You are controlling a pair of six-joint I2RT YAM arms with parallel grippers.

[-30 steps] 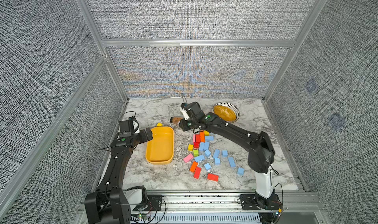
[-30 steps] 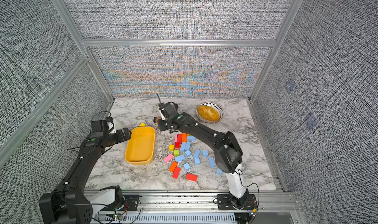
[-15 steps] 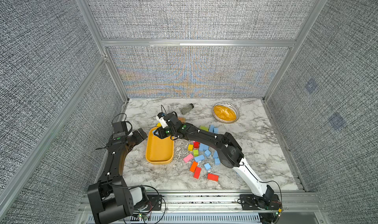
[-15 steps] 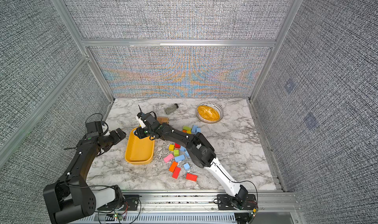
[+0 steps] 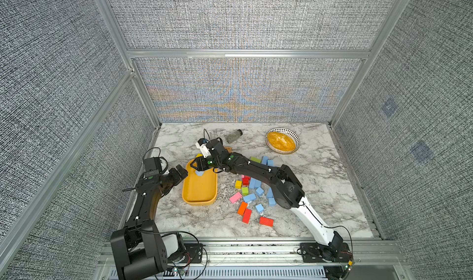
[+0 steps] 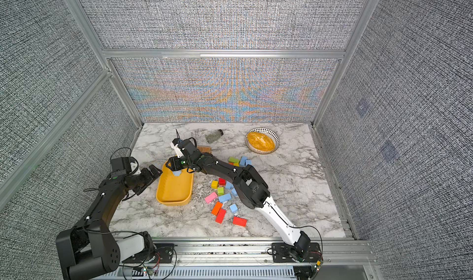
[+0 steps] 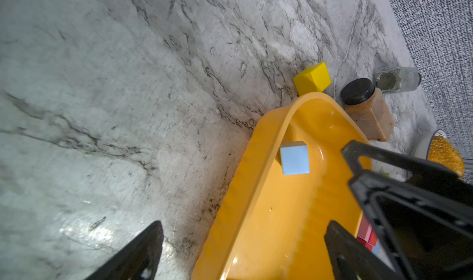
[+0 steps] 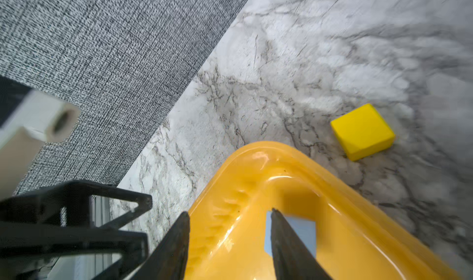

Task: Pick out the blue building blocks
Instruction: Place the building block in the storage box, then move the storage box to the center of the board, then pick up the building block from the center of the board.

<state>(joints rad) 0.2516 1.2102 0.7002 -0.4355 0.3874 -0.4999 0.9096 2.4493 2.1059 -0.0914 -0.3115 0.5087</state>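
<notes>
Hovering over the far end of the yellow tray (image 5: 199, 193), the right fingers (image 8: 176, 245) stood parted and empty. One blue block (image 7: 294, 158) lay on the tray floor just beneath them, and I judged it delivered. The left fingers (image 7: 143, 253) were spread wide and straddled the tray's long rim, probably to steady it. I could not tell whether they touched it. The other blue building blocks (image 5: 249, 197) lay on the table (image 5: 320, 189) beside the tray, mixed with red, orange, pink, yellow and green ones. The right arm lay across that pile and hid part of it, so I could not count them. A yellow cube (image 8: 362, 131) sat just past the tray's end.
</notes>
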